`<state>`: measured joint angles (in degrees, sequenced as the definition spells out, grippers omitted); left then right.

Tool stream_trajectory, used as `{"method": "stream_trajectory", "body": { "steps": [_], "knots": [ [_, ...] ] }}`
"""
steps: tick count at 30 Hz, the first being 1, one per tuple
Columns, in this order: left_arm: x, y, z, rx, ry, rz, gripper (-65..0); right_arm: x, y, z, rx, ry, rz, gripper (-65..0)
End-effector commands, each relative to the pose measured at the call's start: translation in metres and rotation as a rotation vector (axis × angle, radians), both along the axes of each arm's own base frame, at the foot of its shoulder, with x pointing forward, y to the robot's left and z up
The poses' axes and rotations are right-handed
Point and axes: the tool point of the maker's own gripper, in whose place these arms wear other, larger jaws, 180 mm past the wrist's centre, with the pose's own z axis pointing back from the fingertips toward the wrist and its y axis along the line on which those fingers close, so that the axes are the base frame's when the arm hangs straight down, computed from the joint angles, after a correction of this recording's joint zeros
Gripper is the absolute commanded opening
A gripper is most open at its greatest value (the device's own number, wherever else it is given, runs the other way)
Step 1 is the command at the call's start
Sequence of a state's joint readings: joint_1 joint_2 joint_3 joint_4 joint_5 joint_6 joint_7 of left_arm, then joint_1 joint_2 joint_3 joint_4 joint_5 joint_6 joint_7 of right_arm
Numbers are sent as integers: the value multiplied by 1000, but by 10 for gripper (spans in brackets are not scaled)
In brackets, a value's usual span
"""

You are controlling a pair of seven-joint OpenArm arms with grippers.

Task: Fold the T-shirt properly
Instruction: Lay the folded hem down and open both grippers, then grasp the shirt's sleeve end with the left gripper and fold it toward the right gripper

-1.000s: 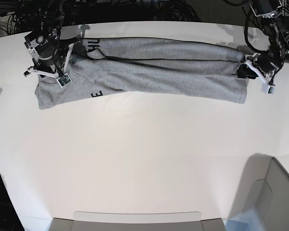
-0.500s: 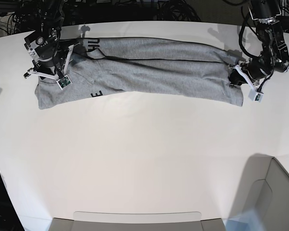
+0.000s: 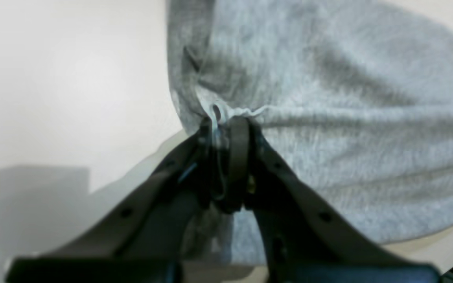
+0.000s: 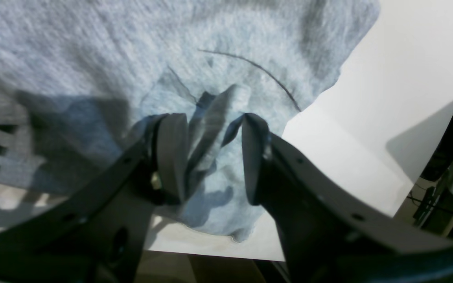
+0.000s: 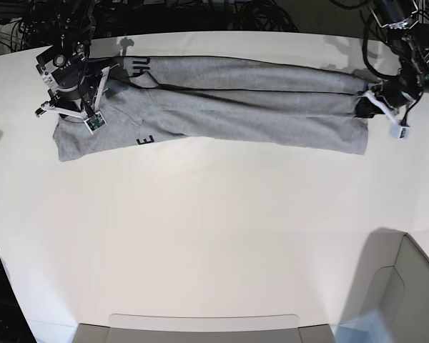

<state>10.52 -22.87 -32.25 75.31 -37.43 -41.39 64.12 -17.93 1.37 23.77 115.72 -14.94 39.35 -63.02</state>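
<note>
From above, the T-shirt (image 5: pixel 222 103) lies as a long narrow band across the far side of the white table (image 5: pixel 214 236), running from nine o'clock to three o'clock, already folded lengthwise with a few dark letters showing near its nine o'clock end. My left pincer (image 5: pixel 367 106) sits at the three o'clock end, and this is what has just changed: a second ago its fingers stood wide beside the hem, and now they are drawn together on the cloth there. My right pincer (image 5: pixel 71 107) stands over the nine o'clock end, hovering above the fabric just as it was a second ago. In my left wrist view, the left pincer (image 3: pixel 223 129) is clamped on a bunched ridge of the T-shirt (image 3: pixel 328 98), a thin pale fold of hem squeezed between the two dark fingertips, with grey cloth spreading away towards one and two o'clock and bare table at nine. In my right wrist view, the right pincer (image 4: pixel 210 129) has its fingers apart, above a raised peak of the T-shirt (image 4: pixel 92 47) that shows between them without being pinched; the bare table (image 4: pixel 387 98) shows at three o'clock. I judge that one end is now secured and the other only hovered over, so my right must come down and close before I can lift and fold the band crosswise.
</note>
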Motion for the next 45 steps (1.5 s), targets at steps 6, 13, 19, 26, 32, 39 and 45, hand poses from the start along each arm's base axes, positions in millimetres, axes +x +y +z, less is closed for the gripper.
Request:
{"method": "stream_trajectory", "body": {
  "steps": [6, 13, 19, 26, 32, 39, 45],
  "knots": [
    [-23, 31, -2, 81, 97, 60, -650, 8, 0, 8, -5, -31, 14, -418],
    [-15, 34, 3, 83, 72, 70, -650, 10, 1, 9, -3, -36, 14, -418],
    [-2, 50, 40, 160, -1, 84, -650, 9, 1, 9, -3, -35, 14, -418],
    [14, 29, 90, 290, -69, -21, -650, 11, 3, 9, 7, -39, 15, -418],
    [18, -4, 103, 282, -127, -42, -650, 14, 1, 0, 14, -14, 6, -418],
    [21, -45, 114, 282, -182, -121, -650, 16, 3, 0, 21, -19, 9, -418],
    [32, -122, 98, 152, -195, -287, -650, 19, 3, 1, 22, -25, 9, -418]
  ]
}}
